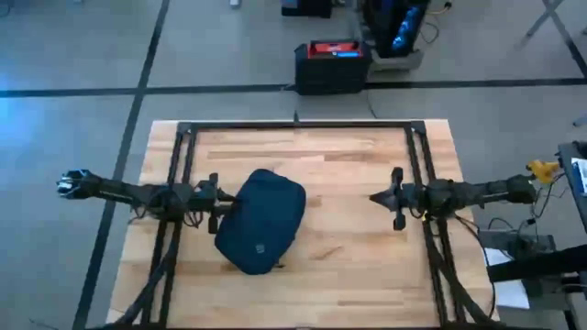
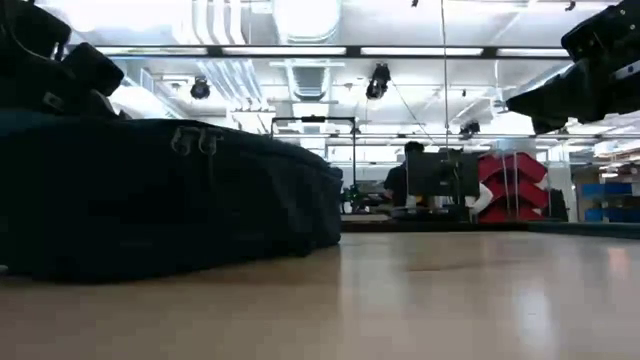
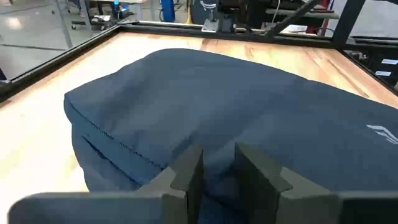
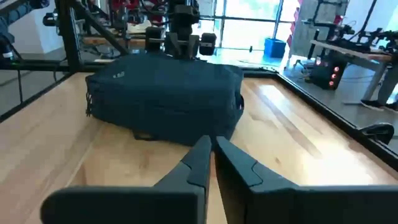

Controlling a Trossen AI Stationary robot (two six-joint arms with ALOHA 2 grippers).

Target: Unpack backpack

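The dark navy backpack (image 1: 261, 220) lies flat on the wooden table, left of centre, with its small light logo patch (image 1: 260, 246) facing up; its zipper pulls (image 2: 190, 138) sit on the top edge. My left gripper (image 1: 223, 206) is at the backpack's left end. It points slightly down, and its fingers stand a little apart over the fabric (image 3: 217, 171). My right gripper (image 1: 374, 197) hangs level above bare table to the right of the backpack, shut and holding nothing (image 4: 210, 149). My left gripper comes level from the table's left side over the backpack's left end (image 3: 217, 149). Fabric shows in the gap between the two fingers, but I cannot tell whether the fingertips touch it.
A black frame (image 1: 293, 126) runs around the table's edges. Bare wood (image 1: 339, 229) lies between the backpack and my right gripper. A black box with a red top (image 1: 332, 64) stands on the floor beyond the far edge. A person (image 2: 405, 175) sits far back in the room.
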